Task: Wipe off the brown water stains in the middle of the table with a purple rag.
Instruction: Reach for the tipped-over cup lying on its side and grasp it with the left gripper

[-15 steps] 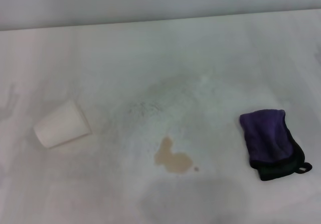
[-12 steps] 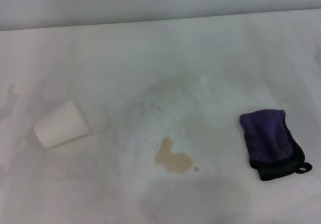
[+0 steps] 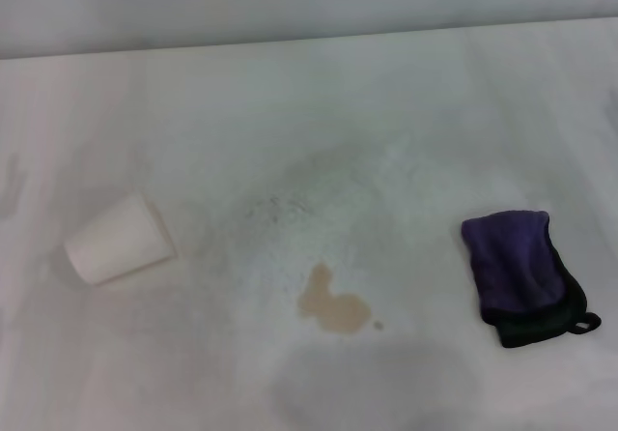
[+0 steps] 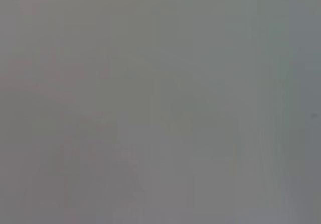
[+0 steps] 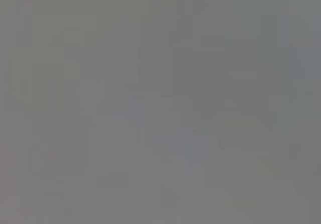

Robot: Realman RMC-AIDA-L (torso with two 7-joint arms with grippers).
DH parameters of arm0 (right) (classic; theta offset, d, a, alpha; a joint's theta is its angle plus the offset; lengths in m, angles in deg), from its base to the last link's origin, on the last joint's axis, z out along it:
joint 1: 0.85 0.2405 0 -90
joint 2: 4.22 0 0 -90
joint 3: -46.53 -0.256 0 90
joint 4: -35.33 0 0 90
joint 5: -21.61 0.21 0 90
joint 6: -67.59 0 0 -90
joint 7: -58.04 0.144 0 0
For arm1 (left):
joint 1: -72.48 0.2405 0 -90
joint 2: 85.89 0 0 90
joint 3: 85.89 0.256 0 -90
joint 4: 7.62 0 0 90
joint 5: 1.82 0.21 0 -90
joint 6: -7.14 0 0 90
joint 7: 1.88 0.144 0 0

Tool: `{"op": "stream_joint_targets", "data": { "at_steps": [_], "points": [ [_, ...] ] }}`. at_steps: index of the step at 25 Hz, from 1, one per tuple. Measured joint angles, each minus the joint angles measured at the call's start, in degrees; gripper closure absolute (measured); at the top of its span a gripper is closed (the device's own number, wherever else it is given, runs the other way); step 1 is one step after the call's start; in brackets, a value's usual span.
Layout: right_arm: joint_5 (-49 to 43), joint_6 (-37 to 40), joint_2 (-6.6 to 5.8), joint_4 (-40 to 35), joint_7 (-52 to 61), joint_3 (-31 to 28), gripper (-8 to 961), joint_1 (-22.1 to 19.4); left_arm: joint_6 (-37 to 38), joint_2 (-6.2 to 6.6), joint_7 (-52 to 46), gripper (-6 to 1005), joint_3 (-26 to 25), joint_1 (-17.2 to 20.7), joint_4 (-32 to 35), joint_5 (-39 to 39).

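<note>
On broad white matte table (image 3: 406, 93): tan irregular brown water stains (image 3: 333, 305), mid-table, unwiped; folded soft purple rag (image 3: 521, 274), well right, untouched. Neither gripper visible; jaw state unknown. Wiping not begun.

Open white table (image 3: 319, 102) across upper frame. At left-centre, tipped paper cup (image 3: 120, 241); at right-centre, purple rag (image 3: 522, 272); between them, well apart from both, flat brown water stains (image 3: 331, 303) at lower-centre.

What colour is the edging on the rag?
Black, running round the purple rag and ending in a small loop; the head view shows it best.
</note>
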Motion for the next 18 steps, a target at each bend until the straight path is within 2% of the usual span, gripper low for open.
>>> {"op": "stream_joint_targets", "data": {
  "at_steps": [4,8,9,11,13,16,18],
  "points": [
    [0.0,0.46,0.04,0.49,0.02,-0.02,77,0.28,0.0,0.0,-0.31,124,0.0,-0.29,0.07,-0.38],
    [-0.01,1.67,0.03,0.53,0.03,-0.02,77,0.53,-1.89,0.42,-5.42,125,0.11,-1.49,-0.63,0.6],
    [-0.01,1.98,0.01,0.5,0.04,-0.02,77,0.54,-4.8,0.79,-14.45,125,0.16,-3.4,-4.58,4.4],
    [-0.01,3.1,-0.04,0.29,0.04,-0.02,77,0.68,-6.16,0.77,-19.76,124,0.17,-4.58,-7.75,7.49],
    [-0.01,3.49,-0.08,0.26,0.04,-0.02,76,0.78,-8.09,0.74,-28.95,124,0.16,-7.12,-14.13,14.63],
    [0.56,5.29,-0.16,0.12,0.05,-0.08,76,1.4,-8.76,0.76,-38.09,126,0.17,-9.91,-20.24,23.05],
    [0.84,5.67,-0.15,0.09,0.05,-0.09,76,1.54,-8.6,0.76,-41.42,127,0.2,-10.96,-22.41,25.95]
  ]
}}
